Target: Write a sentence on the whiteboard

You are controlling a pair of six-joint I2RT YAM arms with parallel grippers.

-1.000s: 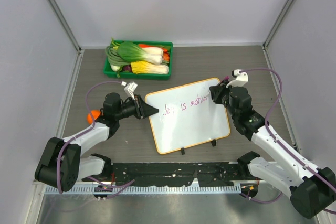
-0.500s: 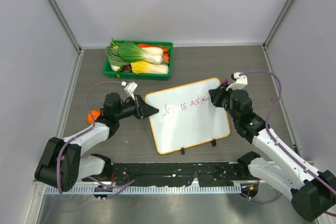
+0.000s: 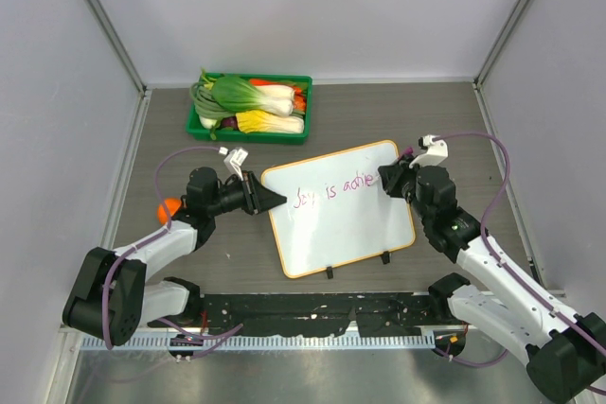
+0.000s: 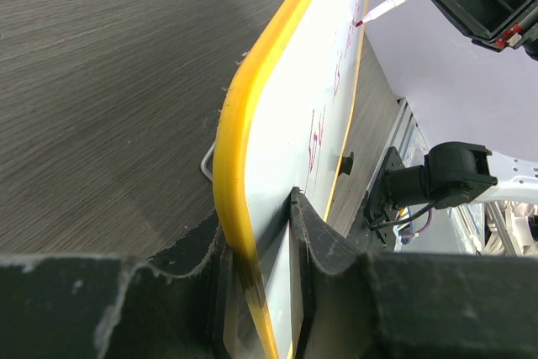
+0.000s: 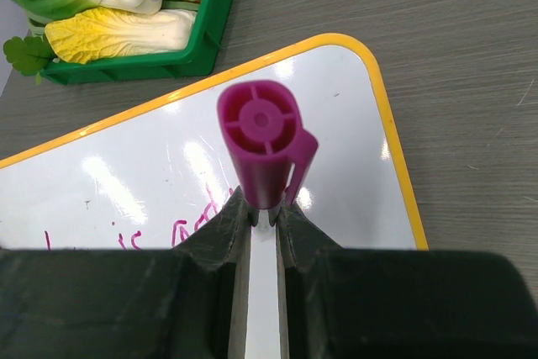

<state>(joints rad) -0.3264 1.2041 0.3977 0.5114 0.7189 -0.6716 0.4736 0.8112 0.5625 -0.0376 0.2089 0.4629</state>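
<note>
Whiteboard [image 3: 341, 229]: stands tilted between the two arms, long axis left to right with the right end turned slightly away; two black feet on the near rim
Left gripper [image 3: 275, 199]: fingers narrow, pinched on the yellow rim at the board's left edge, one finger on each face
Right gripper [image 3: 386, 177]: fingers narrow, closed on a purple marker [image 5: 267, 145]; the back end faces the wrist camera, the tip points down at the board
Sentence [image 3: 333, 191]: one line of purple-pink script across the far half of the board, following its long axis
Key relation: the marker tip meets the board at the right end of the line, near the far right corner; bare white lies toward the feet, on the near side of the fingers. The right arm is nearer, so any second line probably calls for a pull back and leftward
Readable writing: the middle word reads "is"; the first looks like "Joy" or "Jay", the last begins "ach", neither certain
Marker label: small red print near the tip, too small to read
Tray [image 3: 248, 136]: green, filled with vegetables, beyond the far left corner, well apart from both grippers
</note>
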